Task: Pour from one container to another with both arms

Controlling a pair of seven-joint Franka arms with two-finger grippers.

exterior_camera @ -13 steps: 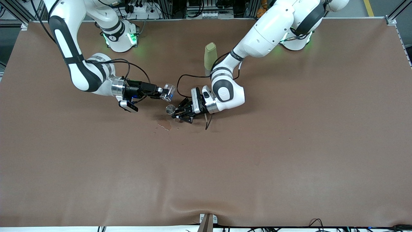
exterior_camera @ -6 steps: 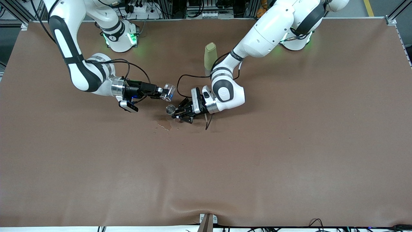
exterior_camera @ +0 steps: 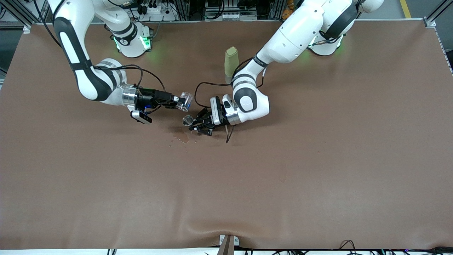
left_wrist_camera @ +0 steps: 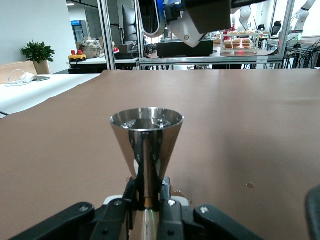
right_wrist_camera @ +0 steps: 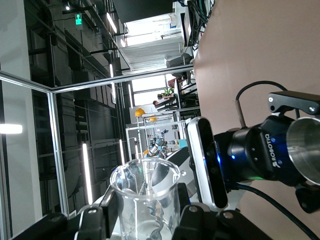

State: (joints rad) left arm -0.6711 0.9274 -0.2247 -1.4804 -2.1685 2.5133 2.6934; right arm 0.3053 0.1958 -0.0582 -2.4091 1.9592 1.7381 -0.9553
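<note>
My right gripper (exterior_camera: 181, 101) is shut on the tiny clear glass cup (exterior_camera: 187, 98), which is held tipped on its side in the air. In the right wrist view the cup (right_wrist_camera: 146, 197) sits between the black fingers (right_wrist_camera: 93, 220). Just below it, my left gripper (exterior_camera: 193, 124) is shut on the narrow waist of the silvery jigger (exterior_camera: 187, 120), held upright low over the table. The left wrist view shows the jigger (left_wrist_camera: 147, 137) with its round rim up and part of my right arm above it. The jigger's rim (right_wrist_camera: 306, 152) also shows in the right wrist view.
A tall olive-green bottle (exterior_camera: 231, 63) stands by the left arm's forearm, farther from the front camera than both grippers. A small wet patch (exterior_camera: 180, 138) lies on the brown table cover (exterior_camera: 318, 159) nearer the camera than the jigger. A black cable (exterior_camera: 229, 134) hangs from the left wrist.
</note>
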